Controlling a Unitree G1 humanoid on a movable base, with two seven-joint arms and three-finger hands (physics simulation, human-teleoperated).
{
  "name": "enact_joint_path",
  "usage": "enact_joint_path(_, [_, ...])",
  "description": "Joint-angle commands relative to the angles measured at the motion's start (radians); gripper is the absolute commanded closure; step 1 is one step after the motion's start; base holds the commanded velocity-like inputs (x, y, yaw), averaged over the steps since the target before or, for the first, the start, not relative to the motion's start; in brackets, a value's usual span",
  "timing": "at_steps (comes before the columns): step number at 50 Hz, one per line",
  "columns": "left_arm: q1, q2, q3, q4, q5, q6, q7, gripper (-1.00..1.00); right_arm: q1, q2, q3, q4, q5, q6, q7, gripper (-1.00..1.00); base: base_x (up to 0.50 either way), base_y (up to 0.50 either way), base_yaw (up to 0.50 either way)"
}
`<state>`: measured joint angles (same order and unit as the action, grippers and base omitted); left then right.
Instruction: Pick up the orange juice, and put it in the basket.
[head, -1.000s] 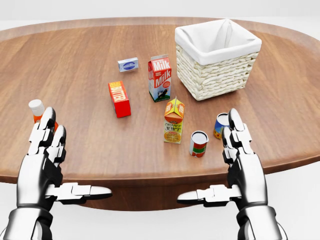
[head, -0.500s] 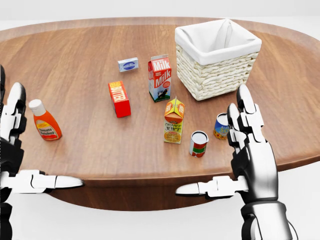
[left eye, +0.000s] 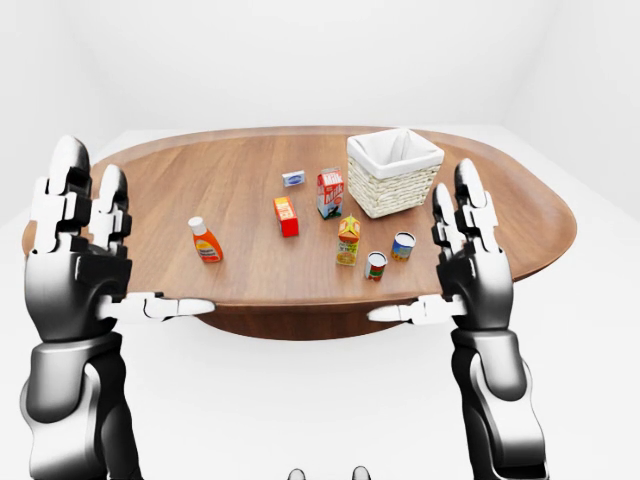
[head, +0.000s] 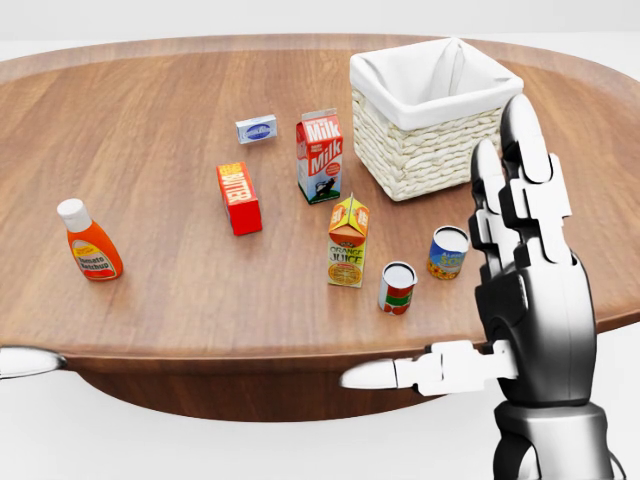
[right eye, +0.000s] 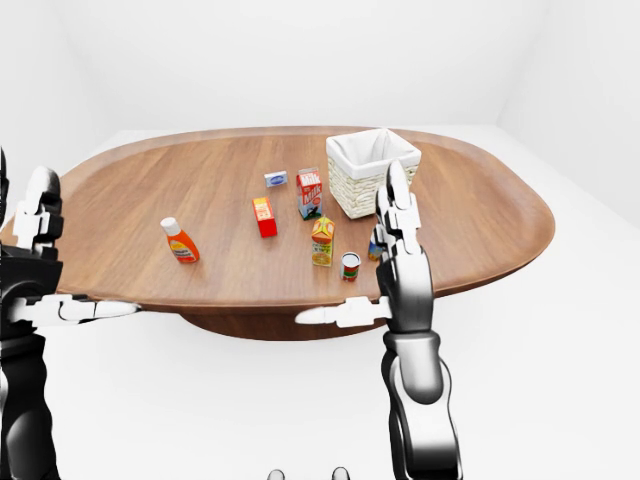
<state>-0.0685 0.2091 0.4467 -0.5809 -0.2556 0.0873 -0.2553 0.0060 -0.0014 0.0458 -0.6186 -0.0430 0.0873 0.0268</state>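
Note:
The orange juice carton (head: 347, 243) stands upright near the table's lower edge in the head view, below the milk carton (head: 320, 155). The woven basket (head: 432, 157) with a white liner sits at the upper right and holds nothing I can see. My right hand (head: 525, 300) is raised to the right of the juice, fingers straight up and thumb pointing left, open and holding nothing. It stands apart from the carton, over the table's edge. My left hand (left eye: 78, 270) is raised far to the left, open and empty; only its thumb tip (head: 25, 362) shows in the head view.
On the oval wooden table (head: 150, 120) also stand a red box (head: 238, 198), a small blue-and-white box (head: 256, 129), an orange sauce bottle (head: 90, 242), a red can (head: 397, 288) and a blue can (head: 447, 252). Both cans are close to the juice's right.
Both hands have risen and spread apart. The left hand has slid out of the head view to the left, uncovering the sauce bottle; the right has moved up and right. Table objects are unmoved.

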Motion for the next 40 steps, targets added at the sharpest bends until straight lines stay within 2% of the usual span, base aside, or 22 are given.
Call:
enact_joint_path(1, [-0.01, 0.033, 0.077, -0.008, -0.07, 0.0, 0.011, -1.0, -0.004, 0.003, 0.037, -0.108, -0.041, 0.0, 0.006, -1.0, 0.0, 0.0, 0.0])
enact_joint_path(6, [-0.008, 0.046, 0.089, 0.003, -0.082, 0.0, 0.017, -1.0, -0.019, 0.005, 0.033, -0.136, -0.049, 0.0, 0.006, -1.0, 0.0, 0.0, 0.0])
enact_joint_path(23, [0.011, 0.029, 0.069, 0.014, -0.096, 0.0, 0.031, -1.0, -0.041, 0.004, 0.025, -0.172, -0.064, 0.0, -0.004, -1.0, 0.0, 0.0, 0.0])
enact_joint_path(40, [0.011, 0.027, 0.067, 0.016, -0.089, 0.0, 0.03, -1.0, -0.033, 0.005, 0.039, -0.168, -0.093, 0.0, 0.0, -1.0, 0.25, -0.41, 0.0])
